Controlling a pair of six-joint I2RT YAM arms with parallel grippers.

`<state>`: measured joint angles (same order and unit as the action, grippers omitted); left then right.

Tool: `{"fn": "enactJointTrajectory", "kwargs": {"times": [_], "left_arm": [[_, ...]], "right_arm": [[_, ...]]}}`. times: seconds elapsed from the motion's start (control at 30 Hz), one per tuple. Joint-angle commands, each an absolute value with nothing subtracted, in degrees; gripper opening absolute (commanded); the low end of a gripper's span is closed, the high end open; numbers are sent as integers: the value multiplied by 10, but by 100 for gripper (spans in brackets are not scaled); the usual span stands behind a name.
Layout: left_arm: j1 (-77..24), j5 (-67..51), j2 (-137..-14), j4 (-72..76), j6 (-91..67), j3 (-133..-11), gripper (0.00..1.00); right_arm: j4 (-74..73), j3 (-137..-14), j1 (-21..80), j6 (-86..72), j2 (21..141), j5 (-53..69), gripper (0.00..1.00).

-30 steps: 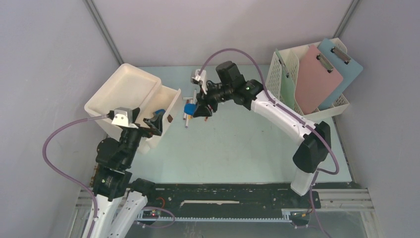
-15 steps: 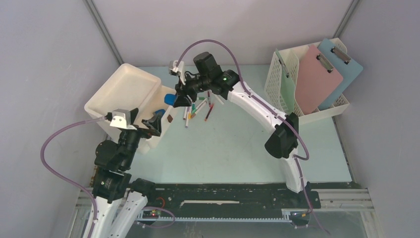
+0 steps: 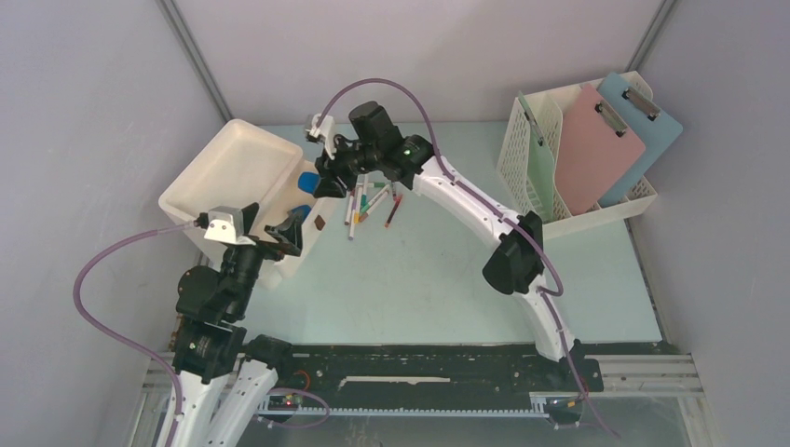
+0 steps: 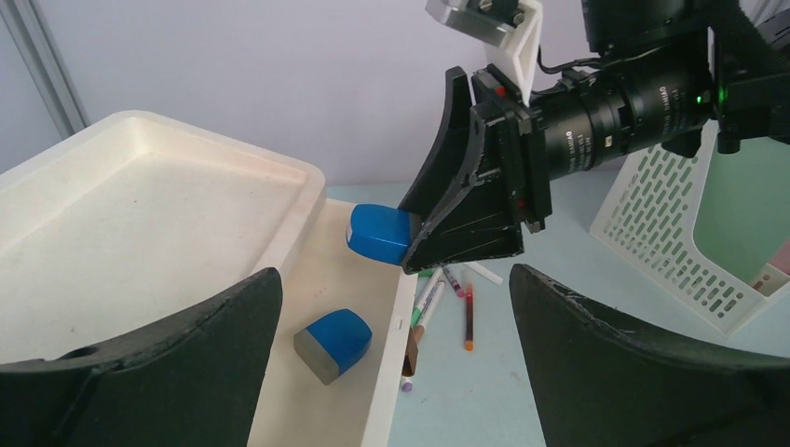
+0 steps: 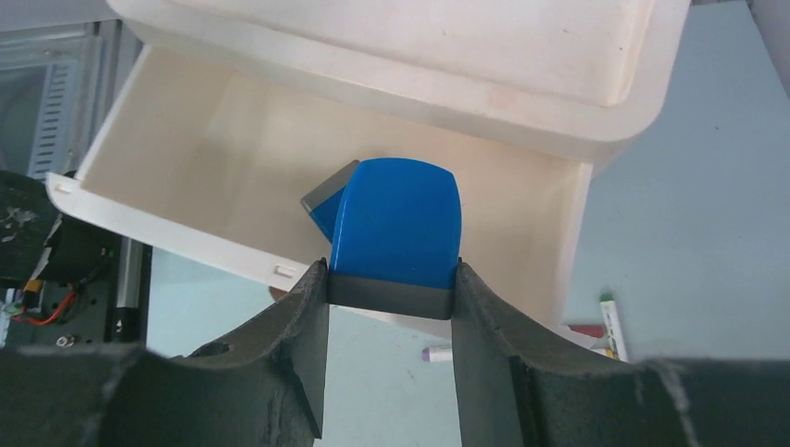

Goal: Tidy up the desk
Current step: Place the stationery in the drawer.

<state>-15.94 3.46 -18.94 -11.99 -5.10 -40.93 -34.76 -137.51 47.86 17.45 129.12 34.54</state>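
Observation:
My right gripper [image 3: 321, 184] is shut on a blue block with a grey base [image 5: 396, 228], its fingers pinching the grey end. It holds the block over the right edge of the white bin's open drawer [image 3: 315, 212]. A second blue-and-grey block [image 4: 333, 343] lies on the drawer floor [image 5: 214, 149]. My left gripper [image 3: 289, 228] stands open and empty at the drawer's near end, looking along it. Several markers [image 3: 368, 205] lie in a loose bunch on the pale mint-green desk [image 3: 419, 270], just right of the drawer.
The white bin [image 3: 238, 168] has a shallow tray top at the back left. A white perforated file rack [image 3: 522, 140] at the back right holds a green folder, a pink clipboard [image 3: 596, 149] and a blue clipboard [image 3: 643, 121]. Grey panels wall the desk.
My right arm has swung left with the blue block, from above the markers to over the open drawer. The left arm has hardly moved.

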Motion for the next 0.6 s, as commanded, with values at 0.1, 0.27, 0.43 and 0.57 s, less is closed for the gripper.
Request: {"fn": "enactJointTrajectory", "kwargs": {"times": [0.1,0.27,0.43,0.57], "left_arm": [[-154,41,-184,-103,-56,-403,100],[-154,40,-184,-103,-57,-403,100],[-154,39,-184,-103,-57,-403,100],[-154,40,-184,-103,-56,-403,100]], "right_arm": [[-315,-1405,485,158,1307,312,46],[-318,-1407,482,145,1300,321,62],[-325,-1409,479,132,1283,336,78],[-341,-1408,475,124,1266,354,92]]}}
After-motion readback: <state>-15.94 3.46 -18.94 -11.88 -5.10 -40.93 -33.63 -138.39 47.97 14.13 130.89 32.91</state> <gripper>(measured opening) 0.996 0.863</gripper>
